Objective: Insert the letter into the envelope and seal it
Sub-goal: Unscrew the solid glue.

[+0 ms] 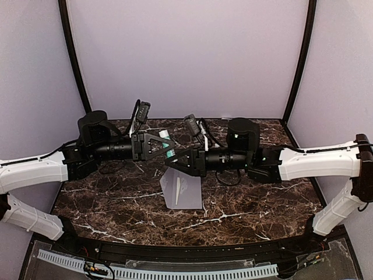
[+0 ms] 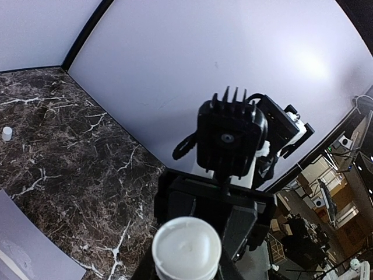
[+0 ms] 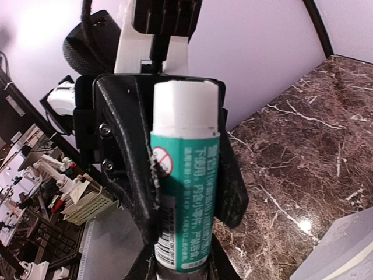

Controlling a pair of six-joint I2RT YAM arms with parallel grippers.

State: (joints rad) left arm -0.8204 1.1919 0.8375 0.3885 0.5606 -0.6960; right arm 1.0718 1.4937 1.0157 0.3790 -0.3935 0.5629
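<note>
Pale lilac walls [image 1: 186,52] close in a dark marble surface [image 1: 116,204] veined with white. From above, the two arms meet over its middle with a glue stick [image 1: 169,150] carried between them. The left fingers [image 1: 156,140] grip it from one side and the right fingers [image 1: 185,158] from the other. The envelope [image 1: 183,189] lies flat on the surface just below the glue stick, towards the near edge, apart from both sets of fingers.

In the left wrist view, the glue stick's round white end [image 2: 186,248] faces the camera low in the picture, with the right arm's black fingers [image 2: 239,224] pressed against it. A corner of the grey envelope [image 2: 29,256] shows far to the left of the stick. A small white cap [image 2: 7,133] stands on the surface further left still.

In the right wrist view, the glue stick [image 3: 185,175] runs up the middle, teal label below and white above. The left fingers [image 3: 131,151] clamp either side, and the lower end drops between the right arm's own closed fingers. The envelope's corner [image 3: 344,251] lies to the lower right of the stick.
</note>
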